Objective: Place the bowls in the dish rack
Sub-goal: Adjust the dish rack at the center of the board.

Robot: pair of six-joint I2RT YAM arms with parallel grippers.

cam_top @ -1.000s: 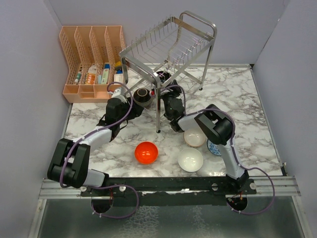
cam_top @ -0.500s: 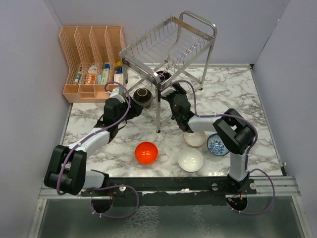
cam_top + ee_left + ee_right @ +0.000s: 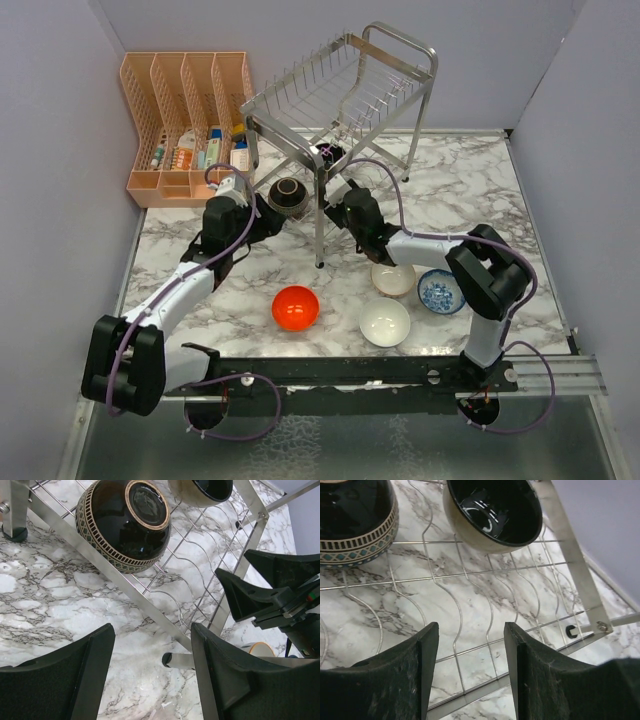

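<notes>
We are holding the left claw [image 3: 152, 632] released and empty, just off the lower tier of the dish rack [image 3: 340, 90], where the dark brown bowl [image 3: 125, 522] is sitting upper left. The right claw [image 3: 470, 627] is gaping empty too. The red-orange bowl [image 3: 296, 307] is lying lower centre in the overhead view, nearer the left arm, with open counter [image 3: 480, 190] around it.

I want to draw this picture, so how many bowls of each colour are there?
Red bowl: 1
White bowl: 1
Beige bowl: 1
Blue-patterned bowl: 1
Black bowl with patterned band: 1
Tan bowl, black inside: 1
Total: 6
</notes>
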